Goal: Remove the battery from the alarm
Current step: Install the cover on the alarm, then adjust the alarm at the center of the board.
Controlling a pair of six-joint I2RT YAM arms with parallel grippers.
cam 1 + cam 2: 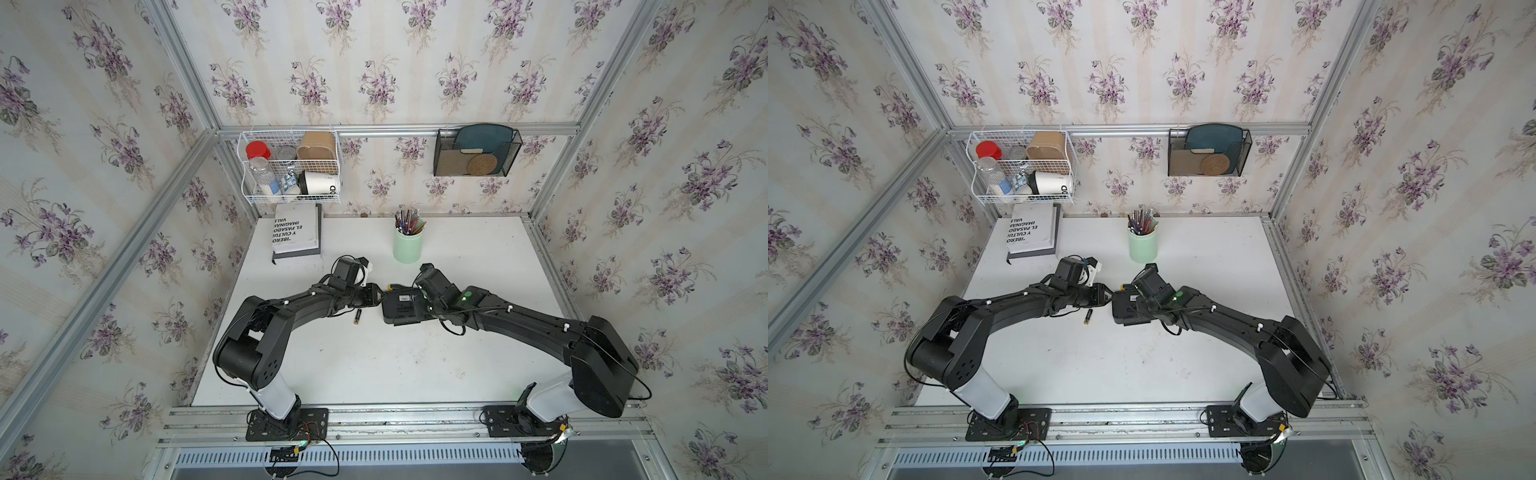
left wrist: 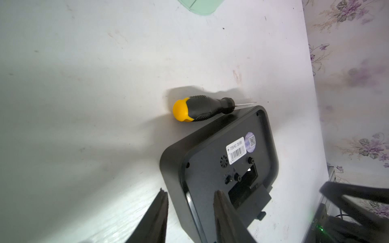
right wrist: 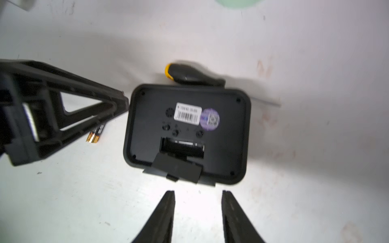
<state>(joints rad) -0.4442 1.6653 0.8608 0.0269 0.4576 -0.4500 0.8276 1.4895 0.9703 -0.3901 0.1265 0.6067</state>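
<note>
The alarm [image 1: 401, 309] [image 1: 1127, 309] lies face down on the white table, its black back with a white sticker [image 3: 188, 112] turned up. Its battery compartment [image 3: 182, 148] stands open and looks empty. The battery [image 1: 357, 316] [image 1: 1088, 316] lies on the table left of the alarm, partly behind the left fingers in the right wrist view [image 3: 96, 134]. My left gripper [image 2: 190, 193] [image 1: 376, 297] is open at the alarm's left edge, one finger over its back. My right gripper [image 3: 198, 192] is open with nothing in it, just short of the alarm's near edge.
A flat black cover piece [image 3: 179, 168] [image 2: 254, 197] rests against the alarm's edge by the compartment. A black screwdriver with an orange end [image 2: 197, 108] [image 3: 189, 75] lies just behind the alarm. Further back stand a green pen cup [image 1: 408, 243] and stacked books [image 1: 296, 235].
</note>
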